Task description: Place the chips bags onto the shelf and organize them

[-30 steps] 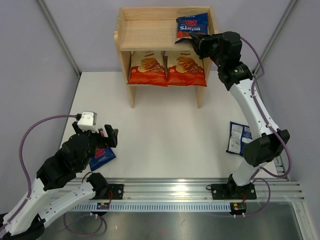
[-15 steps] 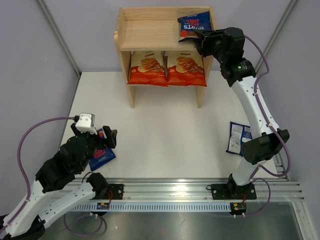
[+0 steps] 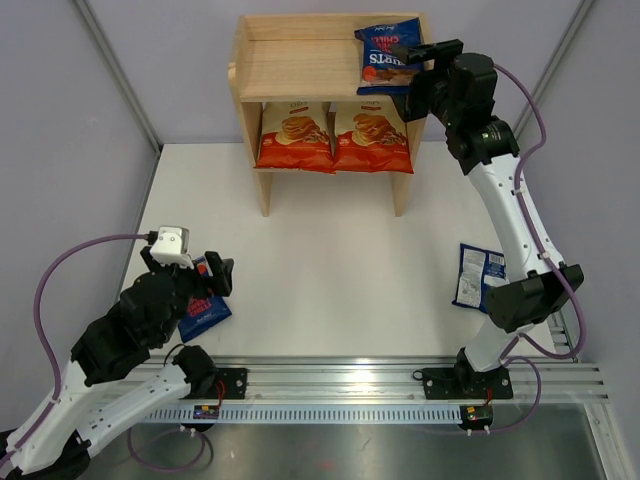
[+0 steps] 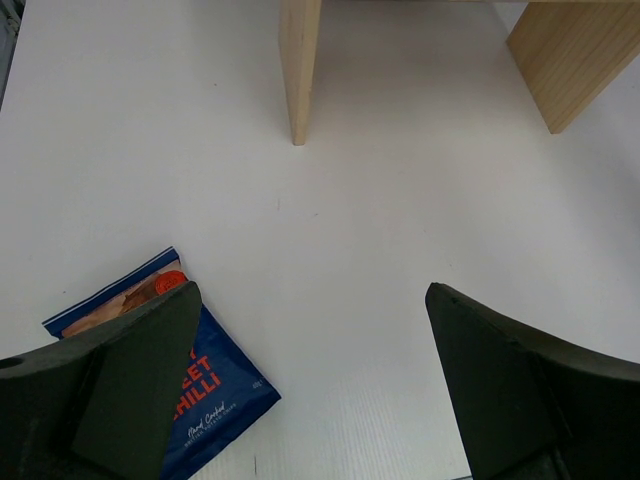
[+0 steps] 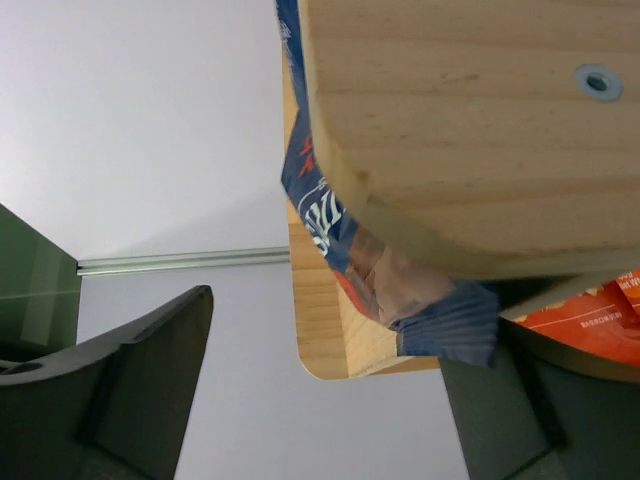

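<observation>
The wooden shelf (image 3: 300, 60) stands at the back. Its lower tier holds two cream-and-orange Cassava bags (image 3: 296, 135) (image 3: 372, 135) side by side. A dark blue Burts bag (image 3: 388, 55) leans at the right end of the upper tier. My right gripper (image 3: 414, 72) is open just in front of it. In the right wrist view this bag (image 5: 330, 215) shows beside the shelf's side panel (image 5: 470, 130), its crimped end close to one finger of the gripper (image 5: 330, 390). My open left gripper (image 4: 310, 380) hovers by a red-labelled Burts bag (image 4: 215, 395) (image 3: 203, 305) on the table.
A third dark blue bag (image 3: 478, 275) lies on the table at the right, next to the right arm's lower link. The shelf's two front legs (image 4: 298, 70) (image 4: 570, 60) stand ahead of the left gripper. White tabletop lies between the arms and the shelf.
My right gripper has opened and let go of the blue bag, which now rests on the upper tier. The right wrist rose and drew slightly right. The left gripper shifted slightly left.
</observation>
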